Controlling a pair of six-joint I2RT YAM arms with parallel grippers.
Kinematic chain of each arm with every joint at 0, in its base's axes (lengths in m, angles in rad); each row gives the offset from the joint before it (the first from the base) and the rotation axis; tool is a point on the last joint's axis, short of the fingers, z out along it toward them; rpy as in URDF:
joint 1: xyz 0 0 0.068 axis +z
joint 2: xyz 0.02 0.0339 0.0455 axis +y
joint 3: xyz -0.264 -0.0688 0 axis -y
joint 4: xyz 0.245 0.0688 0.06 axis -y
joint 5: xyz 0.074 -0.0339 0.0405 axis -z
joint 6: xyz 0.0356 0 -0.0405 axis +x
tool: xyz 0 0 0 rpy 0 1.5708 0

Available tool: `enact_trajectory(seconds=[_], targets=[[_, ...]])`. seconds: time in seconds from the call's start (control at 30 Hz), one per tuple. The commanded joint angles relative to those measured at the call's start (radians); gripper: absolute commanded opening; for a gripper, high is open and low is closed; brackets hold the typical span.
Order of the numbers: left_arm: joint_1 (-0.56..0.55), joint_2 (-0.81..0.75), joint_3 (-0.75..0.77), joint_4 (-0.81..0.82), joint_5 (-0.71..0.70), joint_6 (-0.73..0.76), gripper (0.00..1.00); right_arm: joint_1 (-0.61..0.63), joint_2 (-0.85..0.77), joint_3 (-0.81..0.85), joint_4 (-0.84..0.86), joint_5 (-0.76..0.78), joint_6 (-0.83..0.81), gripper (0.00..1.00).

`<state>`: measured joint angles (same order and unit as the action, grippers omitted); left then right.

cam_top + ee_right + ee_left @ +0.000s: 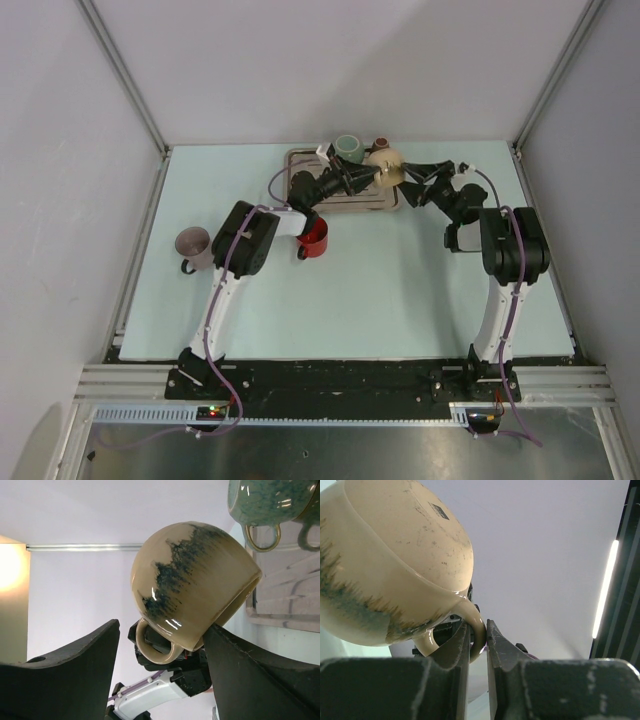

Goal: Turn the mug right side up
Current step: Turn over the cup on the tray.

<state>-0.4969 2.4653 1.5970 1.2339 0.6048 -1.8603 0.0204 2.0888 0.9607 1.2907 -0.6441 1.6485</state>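
the left end effector (479, 645) is pressed together on the handle (479, 630) of the cream mug (395, 565), pinching the loop between its two fingers, so the mug hangs from that grip alone. the mug sits tipped on a slant, its flat base with a small dark label facing the left wrist camera, its blue-green streaked side turned to the right wrist view. from above it lies at the right end of the tray (345, 205), between the two arms. the right end effector (164, 625) is spread wide around the mug's body: one finger (235, 665) touches the rim, the other stands clear of the glaze. a green mug (347, 148) stands just behind, at the tray's far edge. a red mug (314, 238) is on the counter (400, 280) near the left arm, and a grey mug (193, 243) lies well off to the left
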Motion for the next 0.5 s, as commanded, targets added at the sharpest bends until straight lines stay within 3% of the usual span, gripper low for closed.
enact_trajectory(seconds=[0.0,0.2,0.37,0.47], targets=[[-0.017,-0.014,0.05,0.188,-0.001,-0.003,0.0,0.027,-0.033,0.043,0.227,-0.003,0.03,0.7],[-0.018,-0.008,0.053,0.19,-0.002,-0.006,0.0,0.028,-0.034,0.046,0.227,-0.004,0.047,0.55],[-0.019,-0.004,0.054,0.193,-0.001,-0.01,0.0,0.024,-0.037,0.047,0.227,-0.003,0.049,0.32],[-0.019,-0.002,0.052,0.194,-0.002,-0.011,0.0,0.016,-0.043,0.052,0.226,-0.005,0.048,0.24]])
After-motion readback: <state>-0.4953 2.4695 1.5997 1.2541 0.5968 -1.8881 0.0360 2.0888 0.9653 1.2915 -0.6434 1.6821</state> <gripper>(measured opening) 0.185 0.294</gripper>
